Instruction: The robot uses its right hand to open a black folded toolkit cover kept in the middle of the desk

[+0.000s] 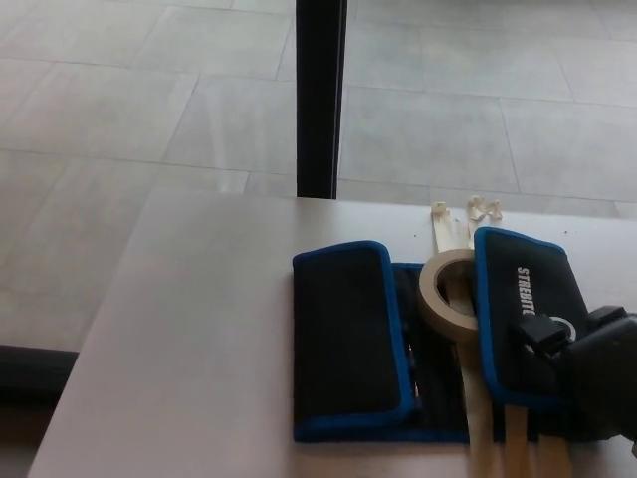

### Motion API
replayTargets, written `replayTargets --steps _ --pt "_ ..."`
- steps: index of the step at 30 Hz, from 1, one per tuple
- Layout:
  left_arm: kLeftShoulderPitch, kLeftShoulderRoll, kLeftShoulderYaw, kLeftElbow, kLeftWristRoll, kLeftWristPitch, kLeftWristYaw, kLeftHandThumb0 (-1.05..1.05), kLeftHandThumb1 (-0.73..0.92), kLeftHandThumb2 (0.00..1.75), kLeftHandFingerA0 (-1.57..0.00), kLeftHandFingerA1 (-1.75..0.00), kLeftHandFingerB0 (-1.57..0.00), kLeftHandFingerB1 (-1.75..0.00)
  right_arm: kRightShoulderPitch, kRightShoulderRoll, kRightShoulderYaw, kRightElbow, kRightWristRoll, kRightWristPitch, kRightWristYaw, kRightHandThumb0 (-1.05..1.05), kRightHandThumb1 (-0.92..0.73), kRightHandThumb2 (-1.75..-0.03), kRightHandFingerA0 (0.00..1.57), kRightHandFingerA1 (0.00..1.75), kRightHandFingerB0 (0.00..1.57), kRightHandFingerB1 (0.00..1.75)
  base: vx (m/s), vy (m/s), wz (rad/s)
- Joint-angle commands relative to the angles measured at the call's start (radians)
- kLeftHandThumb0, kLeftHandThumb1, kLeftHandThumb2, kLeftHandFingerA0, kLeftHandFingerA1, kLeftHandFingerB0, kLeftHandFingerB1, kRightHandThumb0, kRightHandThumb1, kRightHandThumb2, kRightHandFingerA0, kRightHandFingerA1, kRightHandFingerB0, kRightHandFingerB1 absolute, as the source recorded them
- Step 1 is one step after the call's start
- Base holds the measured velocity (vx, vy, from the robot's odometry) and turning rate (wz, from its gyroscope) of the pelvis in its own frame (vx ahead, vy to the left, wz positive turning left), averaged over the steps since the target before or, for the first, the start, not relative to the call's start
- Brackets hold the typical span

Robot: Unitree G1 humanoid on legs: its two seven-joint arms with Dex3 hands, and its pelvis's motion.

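One black hand, the right hand, grips the toolkit cover's right flap near the desk's near-right corner, beside a tape roll.
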Motion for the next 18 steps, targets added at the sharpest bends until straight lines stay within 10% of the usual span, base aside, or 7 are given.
replayTargets --steps 1,5,7,8,9,18 --pt "-0.009 0.026 -0.023 0.017 0.026 0.009 0.013 -0.89 0.07 1.43 -0.46 -1.08 -0.41 -1.08 -0.030 -0.011 -0.020 0.118 -0.112 0.027 -0.156 -0.39 -0.61 -0.58 0.97 1.56 0.97 0.60 0.00 0.000 0.00" --pt "-0.007 0.023 -0.019 0.020 0.020 0.002 0.019 -0.89 0.06 1.42 -0.52 -1.10 -0.45 -1.10 -0.034 -0.017 -0.066 0.159 -0.079 -0.025 -0.216 -0.35 -0.62 -0.63 0.96 1.63 0.96 0.67 0.00 0.000 0.00" --pt "-0.007 0.026 -0.016 0.021 0.014 0.003 0.012 -0.89 0.07 1.42 -0.52 -1.10 -0.43 -1.09 0.000 0.025 -0.215 0.158 0.105 -0.091 -0.149 -0.36 -0.44 -0.91 1.27 1.38 0.85 0.76 0.00 0.000 0.00" --pt "-0.009 0.027 -0.013 0.019 0.010 0.009 0.007 -0.88 0.07 1.43 -0.47 -1.09 -0.40 -1.07 0.013 0.038 -0.269 0.134 0.158 -0.066 -0.080 -0.38 -0.47 -0.93 1.25 1.38 0.85 0.76 0.00 0.000 0.00" --pt "-0.007 0.027 -0.014 0.016 0.009 0.007 0.006 -0.93 0.09 1.42 -0.49 -1.11 -0.40 -1.10 0.019 0.050 -0.308 0.131 0.181 -0.063 -0.070 -0.32 -0.61 -0.59 1.02 1.63 0.96 0.60 0.00 0.000 0.00" --pt "-0.001 0.028 -0.016 0.015 0.011 0.002 0.004 -0.99 0.18 1.34 -0.51 -1.03 -0.42 -0.99 0.069 0.197 -0.716 0.095 0.511 -0.044 -0.018 -0.26 -0.64 -0.64 0.93 1.55 0.99 0.66 0.00 0.000 0.00"
